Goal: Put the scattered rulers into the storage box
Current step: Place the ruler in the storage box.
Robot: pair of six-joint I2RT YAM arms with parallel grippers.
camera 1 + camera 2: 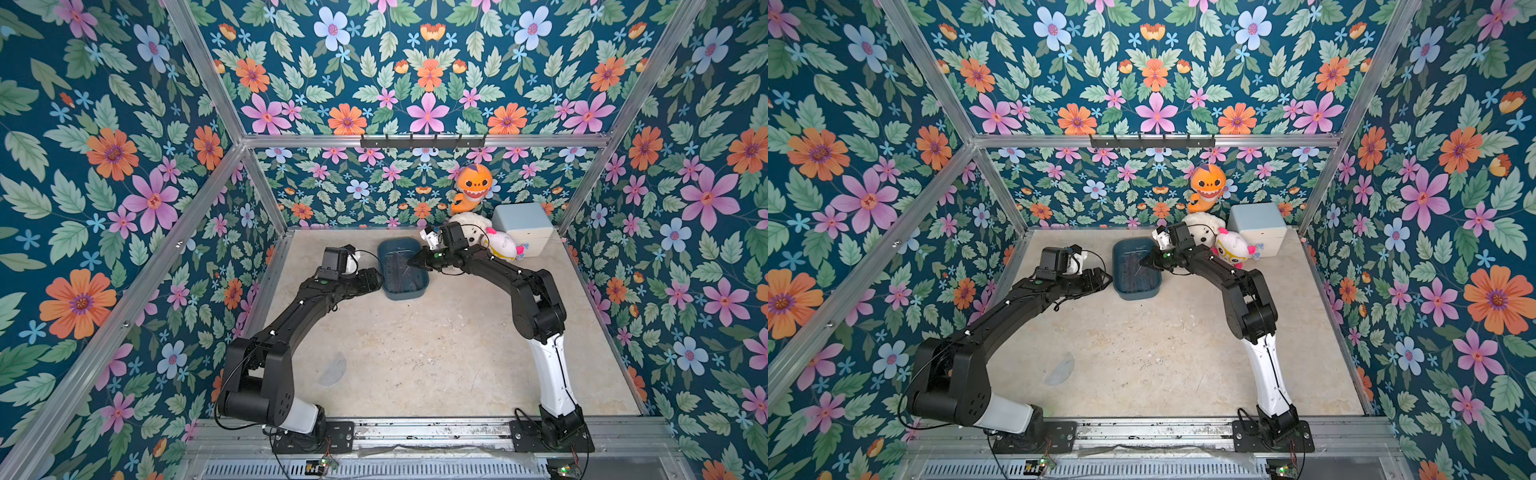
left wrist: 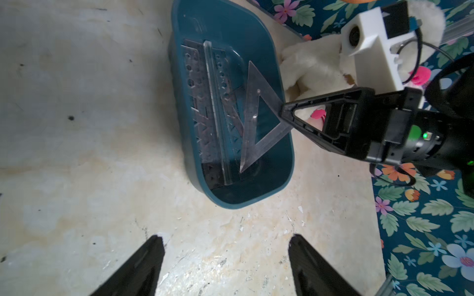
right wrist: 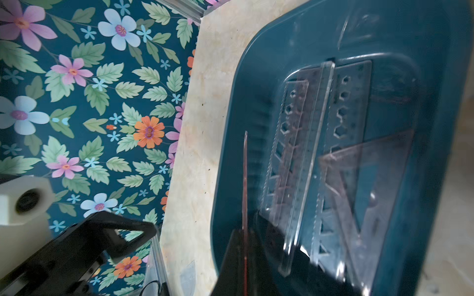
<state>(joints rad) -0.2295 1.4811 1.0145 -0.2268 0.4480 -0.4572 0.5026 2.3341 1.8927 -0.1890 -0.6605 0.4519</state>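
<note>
Protractor [image 1: 332,368] lies near on the table, uncollected. My right pincer [image 2: 283,110] pinches the set square [image 2: 249,115] by its edge, so the body hangs inside the storage box [image 2: 256,198] above the stored rulers [image 2: 205,102]. My left pincer [image 2: 225,237] is spread, empty, left of the box.

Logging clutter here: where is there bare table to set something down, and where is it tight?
Free: the broad middle, bordered by the storage box behind, the protractor on the left and the right arm. Crowded: the back right, where plush toys and the pale blue container sit beside the box, the right gripper holding a set square over it.
</note>
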